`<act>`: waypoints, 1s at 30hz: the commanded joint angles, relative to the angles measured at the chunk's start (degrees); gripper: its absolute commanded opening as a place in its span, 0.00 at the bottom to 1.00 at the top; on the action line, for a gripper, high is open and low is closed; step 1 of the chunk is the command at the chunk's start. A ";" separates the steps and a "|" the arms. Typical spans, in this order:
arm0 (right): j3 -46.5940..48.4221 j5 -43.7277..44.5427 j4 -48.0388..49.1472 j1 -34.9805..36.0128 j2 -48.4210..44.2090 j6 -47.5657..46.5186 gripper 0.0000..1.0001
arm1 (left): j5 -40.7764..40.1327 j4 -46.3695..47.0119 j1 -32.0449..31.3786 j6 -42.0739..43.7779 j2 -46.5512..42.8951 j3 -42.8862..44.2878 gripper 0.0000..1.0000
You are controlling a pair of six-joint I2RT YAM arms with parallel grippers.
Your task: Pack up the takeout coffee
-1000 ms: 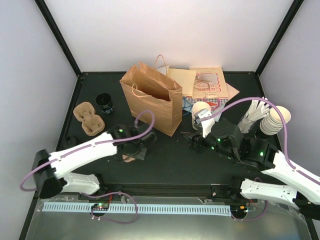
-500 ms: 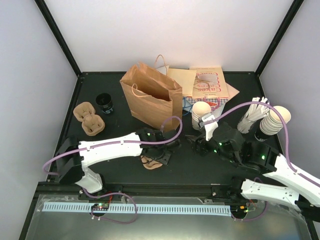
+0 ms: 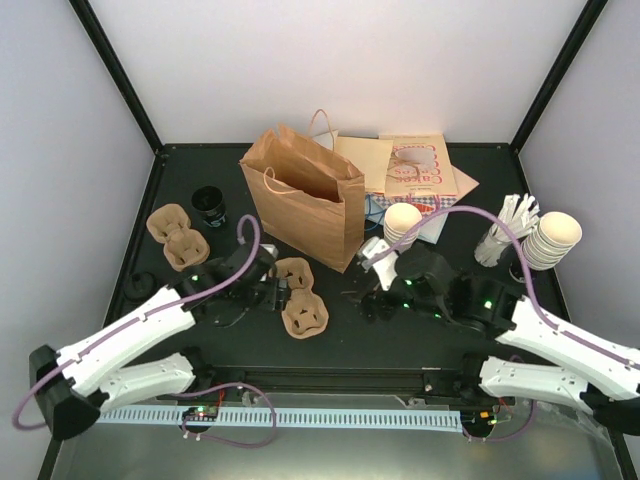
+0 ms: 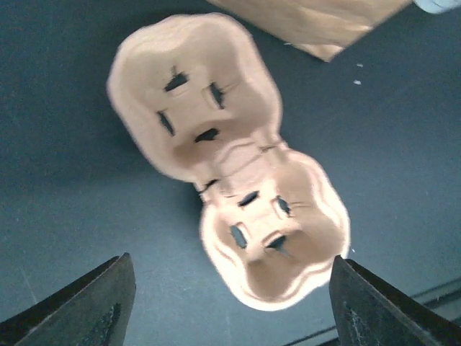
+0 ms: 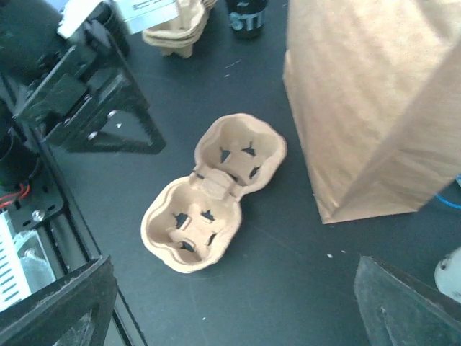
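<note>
In front of the bag (image 3: 305,205), the carrier (image 3: 300,298) lies wells-up, likely ready for a cup. The left claw (image 3: 272,294) and right claw (image 3: 368,303) both gape empty.

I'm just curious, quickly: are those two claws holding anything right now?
Left gripper: open, empty; the cardboard cup carrier lies free before it.
Right gripper: open, empty.

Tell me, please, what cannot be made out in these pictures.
Paper bag inside: top view, shaded by its own walls.
Black cup lettering: right wrist view, cut off by the top edge.
White object: right wrist view, cut off by the right edge, unidentifiable.
Cup carrier: left wrist view, blurred; fine detail lost.
</note>
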 commanded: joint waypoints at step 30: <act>9.27 -15.67 4.96 -0.27 36.95 -53.55 0.80 | 36.35 44.36 32.20 0.72 5.56 -27.90 0.38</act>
